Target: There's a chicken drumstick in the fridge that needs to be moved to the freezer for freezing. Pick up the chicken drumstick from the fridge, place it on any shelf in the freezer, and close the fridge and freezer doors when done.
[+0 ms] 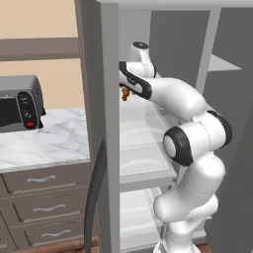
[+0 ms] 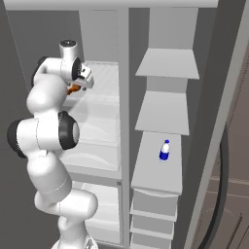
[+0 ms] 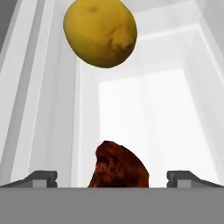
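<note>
The chicken drumstick (image 3: 117, 168), orange-brown and lumpy, lies on a clear glass shelf of the fridge (image 2: 99, 104). It sits low in the hand view, between the two fingertips (image 3: 41, 178), which stand wide apart and do not touch it. My gripper (image 3: 113, 179) is open around it. From the base, the gripper (image 1: 126, 90) reaches into the upper fridge at the drumstick (image 1: 126, 95), and the right base view shows the drumstick (image 2: 74, 89) just below the hand (image 2: 80, 80). The freezer (image 2: 163, 116) with solid grey shelves stands open to the right.
A round yellow fruit (image 3: 100, 31) lies on the shelf just beyond the drumstick. A blue-and-white bottle (image 2: 165, 150) stands on a freezer shelf. The open fridge door (image 1: 101, 123) stands at the left, the freezer door (image 2: 228, 121) at the right. A marble counter (image 1: 44, 141) holds a toaster oven (image 1: 20, 103).
</note>
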